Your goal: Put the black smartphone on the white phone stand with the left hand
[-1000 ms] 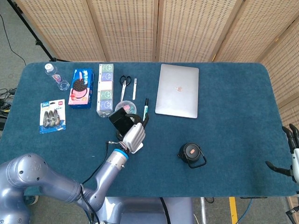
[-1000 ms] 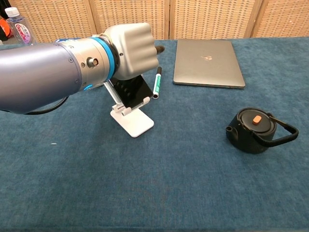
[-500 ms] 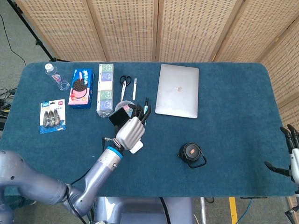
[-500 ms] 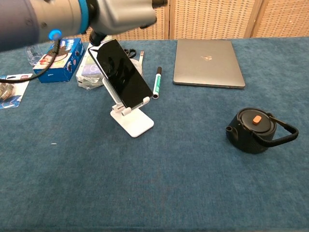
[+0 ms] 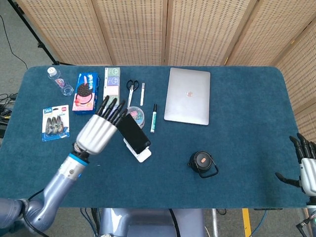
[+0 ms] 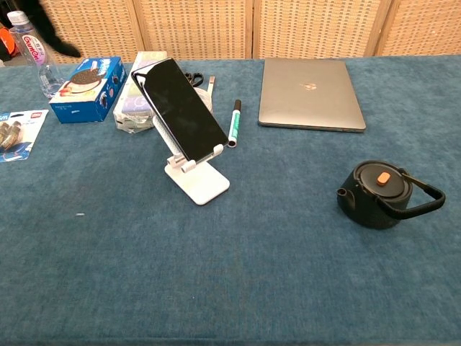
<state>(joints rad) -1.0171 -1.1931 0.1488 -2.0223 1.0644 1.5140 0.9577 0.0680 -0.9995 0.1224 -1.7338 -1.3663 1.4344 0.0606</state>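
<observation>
The black smartphone [image 6: 180, 105] leans tilted on the white phone stand [image 6: 197, 182], its lower edge caught in the stand's lip. From the head view the smartphone [image 5: 133, 133] and stand [image 5: 142, 155] sit left of the table's middle. My left hand [image 5: 98, 129] hovers just left of the phone, fingers spread and straight, holding nothing; only its dark fingertips [image 6: 54, 36] show at the top left of the chest view. My right hand [image 5: 305, 168] hangs off the table's right edge with fingers apart.
A green marker [image 6: 233, 122], scissors [image 5: 132, 86] and a silver laptop [image 6: 311, 94] lie behind the stand. A black kettle [image 6: 382, 193] stands to the right. Snack boxes [image 6: 85, 78], a bottle [image 6: 34, 50] and a blister pack [image 5: 55, 121] are at the left.
My left hand has let go of the phone and pulled back to the left and up, fingers now spread. The phone stays on the stand.
</observation>
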